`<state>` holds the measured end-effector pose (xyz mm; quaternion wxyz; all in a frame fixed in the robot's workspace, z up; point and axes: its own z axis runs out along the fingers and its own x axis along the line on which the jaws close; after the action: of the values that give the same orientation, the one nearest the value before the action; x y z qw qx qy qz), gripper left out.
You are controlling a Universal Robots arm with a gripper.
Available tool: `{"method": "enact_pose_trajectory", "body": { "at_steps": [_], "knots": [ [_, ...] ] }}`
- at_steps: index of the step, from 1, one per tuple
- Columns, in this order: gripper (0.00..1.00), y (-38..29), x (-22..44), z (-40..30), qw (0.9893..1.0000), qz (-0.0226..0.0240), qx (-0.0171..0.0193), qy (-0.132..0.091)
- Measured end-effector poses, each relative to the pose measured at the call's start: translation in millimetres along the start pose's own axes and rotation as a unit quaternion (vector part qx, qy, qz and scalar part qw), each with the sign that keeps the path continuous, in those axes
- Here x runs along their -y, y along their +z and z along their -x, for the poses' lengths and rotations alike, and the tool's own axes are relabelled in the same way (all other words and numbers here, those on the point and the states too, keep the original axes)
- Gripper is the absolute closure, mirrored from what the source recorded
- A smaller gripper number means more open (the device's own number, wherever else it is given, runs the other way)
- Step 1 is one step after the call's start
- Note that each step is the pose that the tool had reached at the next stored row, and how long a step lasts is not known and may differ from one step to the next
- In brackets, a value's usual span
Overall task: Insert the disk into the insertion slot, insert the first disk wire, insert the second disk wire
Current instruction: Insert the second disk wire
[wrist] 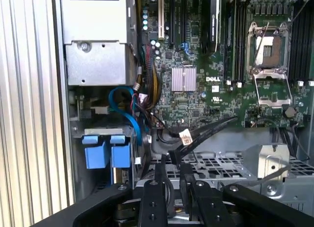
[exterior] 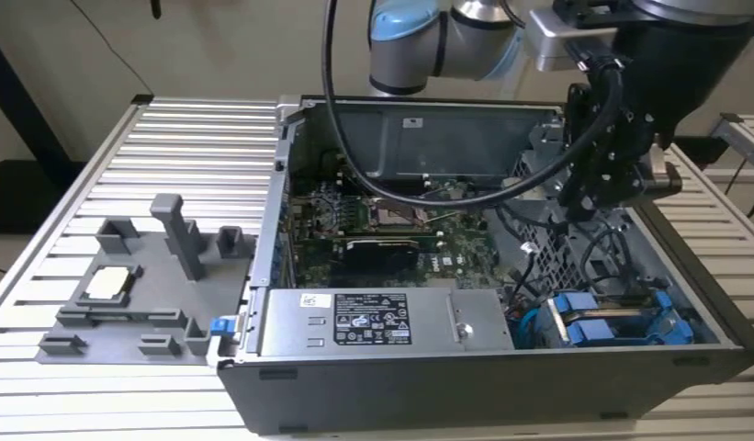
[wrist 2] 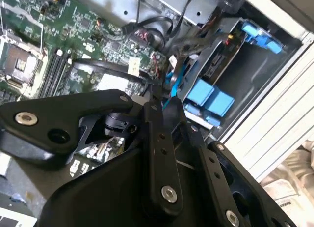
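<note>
Not much is really coming out readable here tbh. A white sticker (exterior: 370, 318) with tiny dark print is sitting on the grey metal box (exterior: 475, 323) along the computer case's (exterior: 475, 395) edge. A white logo (wrist: 214, 79) is showing on the green board (wrist: 196, 104), and a small printed tag (wrist: 185, 135) is hanging on a black cable (wrist: 216, 126).

place: robotics lab | cues: slatted aluminium bench (exterior: 181, 147), opened computer case (exterior: 475, 386), grey fixture (exterior: 181, 234)
</note>
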<state>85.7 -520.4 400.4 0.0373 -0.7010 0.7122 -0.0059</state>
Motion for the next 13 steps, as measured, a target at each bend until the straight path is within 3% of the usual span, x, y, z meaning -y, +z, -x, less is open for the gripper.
{"method": "enact_pose_trajectory", "body": {
  "at_steps": [4,5,9,11,13],
  "knots": [
    [0.73,0.3,-2.9,0.0,1.0000,-0.0014,-0.0017,0.000],
    [0.73,0.5,-3.4,0.6,1.0000,-0.0026,-0.0040,0.000],
    [0.73,1.8,-6.1,4.7,0.9997,-0.0072,-0.0243,-0.005],
    [0.73,3.3,-7.1,7.5,0.9995,-0.0092,-0.0297,-0.009],
    [0.73,5.8,-7.7,11.0,0.9993,-0.0106,-0.0316,-0.017]
  ]
}}
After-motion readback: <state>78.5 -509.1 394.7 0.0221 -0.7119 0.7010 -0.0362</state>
